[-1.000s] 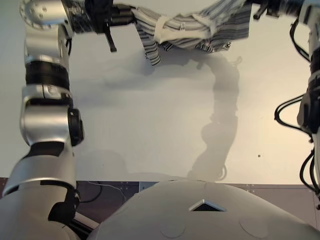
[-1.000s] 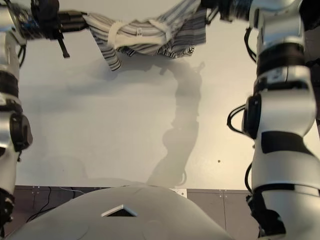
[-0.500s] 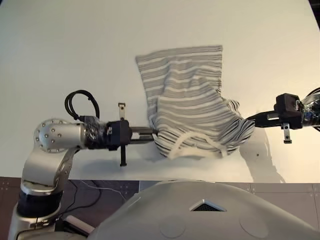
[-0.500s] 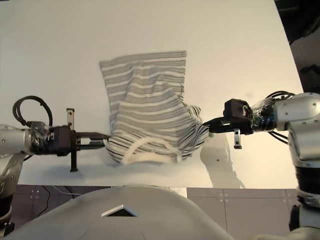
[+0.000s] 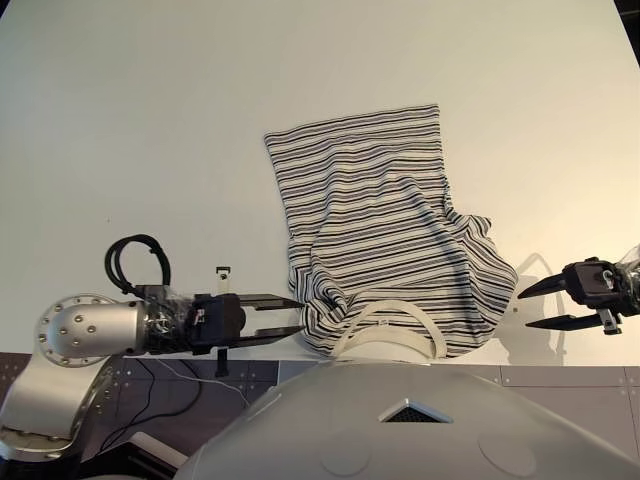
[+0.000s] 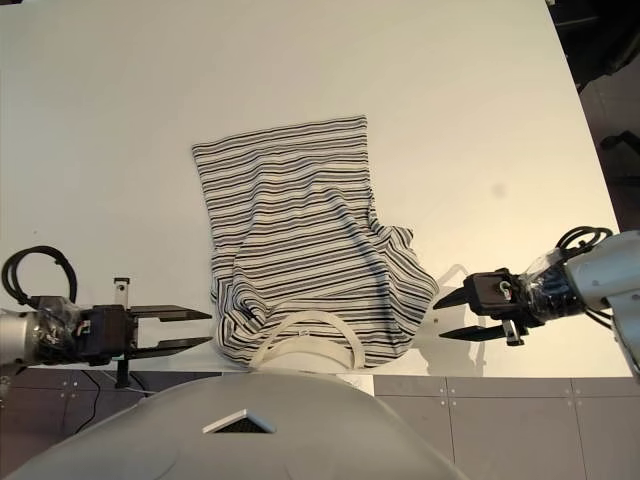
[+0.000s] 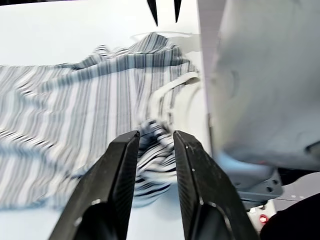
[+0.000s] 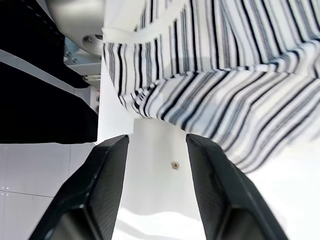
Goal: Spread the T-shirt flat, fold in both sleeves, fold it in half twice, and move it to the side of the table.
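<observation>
Between left tool (image 5: 298, 314) and right tool (image 5: 523, 310), both agape, striped T-shirt (image 5: 375, 240), seemingly rumpled.

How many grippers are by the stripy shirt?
2. The left gripper is just left of the striped T-shirt, the right gripper apart on its right. Both have open jaws.

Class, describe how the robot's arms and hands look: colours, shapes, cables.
The left arm and right arm have rounded silver shells; the left shows a ring of small bolts and a looped black cable. The left hand and right hand are black, each with two tapered, pointed fingers.
</observation>
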`<state>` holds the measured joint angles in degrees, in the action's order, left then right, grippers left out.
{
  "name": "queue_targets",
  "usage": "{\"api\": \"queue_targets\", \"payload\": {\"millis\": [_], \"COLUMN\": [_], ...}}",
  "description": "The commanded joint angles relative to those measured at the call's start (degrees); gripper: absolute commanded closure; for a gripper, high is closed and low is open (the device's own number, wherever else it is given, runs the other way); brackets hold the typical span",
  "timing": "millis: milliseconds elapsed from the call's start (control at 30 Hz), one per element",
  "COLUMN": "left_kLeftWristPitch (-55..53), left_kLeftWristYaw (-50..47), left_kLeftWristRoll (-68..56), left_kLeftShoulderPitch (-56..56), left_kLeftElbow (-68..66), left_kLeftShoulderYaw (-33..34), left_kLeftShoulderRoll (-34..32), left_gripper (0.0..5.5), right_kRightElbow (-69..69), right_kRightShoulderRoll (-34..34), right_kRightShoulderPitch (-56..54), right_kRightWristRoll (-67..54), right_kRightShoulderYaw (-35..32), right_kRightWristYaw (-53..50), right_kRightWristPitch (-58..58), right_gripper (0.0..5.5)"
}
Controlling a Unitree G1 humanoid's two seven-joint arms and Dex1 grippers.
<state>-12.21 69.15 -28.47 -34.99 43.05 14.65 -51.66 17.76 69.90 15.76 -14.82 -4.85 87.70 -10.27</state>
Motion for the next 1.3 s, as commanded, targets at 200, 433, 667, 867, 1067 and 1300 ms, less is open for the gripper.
{"api": "queue_targets", "payload": {"millis": [200,433,667,867,1067,1300], "left_kLeftWristPitch": [8.3,29.7,43.9,45.2,54.6,47.6], "left_kLeftWristYaw": [-22.3,-25.7,-32.6,-52.6,-63.0,-39.9], "left_kLeftWristRoll": [22.1,43.3,58.4,69.3,65.7,34.9], "left_kLeftShoulderPitch": [25.4,37.0,57.4,78.0,82.1,40.2], "left_kLeftElbow": [-21.5,-47.4,-77.5,-103.1,-104.7,-48.7], "left_kLeftShoulderYaw": [-13.3,-30.2,-42.1,-47.6,-44.0,-36.3], "left_kLeftShoulderRoll": [9.3,12.1,18.4,23.2,22.9,1.5], "left_gripper": [4.27,4.27,4.27,4.27,4.27,4.27], "right_kRightElbow": [-3.2,-28.7,-68.4,-88.4,-90.1,-65.2], "right_kRightShoulderRoll": [-17.3,-34.8,-41.6,-44.2,-44.8,-38.2], "right_kRightShoulderPitch": [-22.3,-36.6,-53.8,-65.8,-66.2,-51.3], "right_kRightWristRoll": [0.0,15.2,30.6,41.2,40.6,29.2], "right_kRightShoulderYaw": [7.7,22.8,30.4,34.8,32.5,23.1], "right_kRightWristYaw": [-17.9,-30.6,-42.6,-59.3,-60.9,-52.7], "right_kRightWristPitch": [-7.3,4.3,23.2,28.5,33.5,36.4], "right_gripper": [3.43,3.43,3.43,3.43,3.43,3.43]}}
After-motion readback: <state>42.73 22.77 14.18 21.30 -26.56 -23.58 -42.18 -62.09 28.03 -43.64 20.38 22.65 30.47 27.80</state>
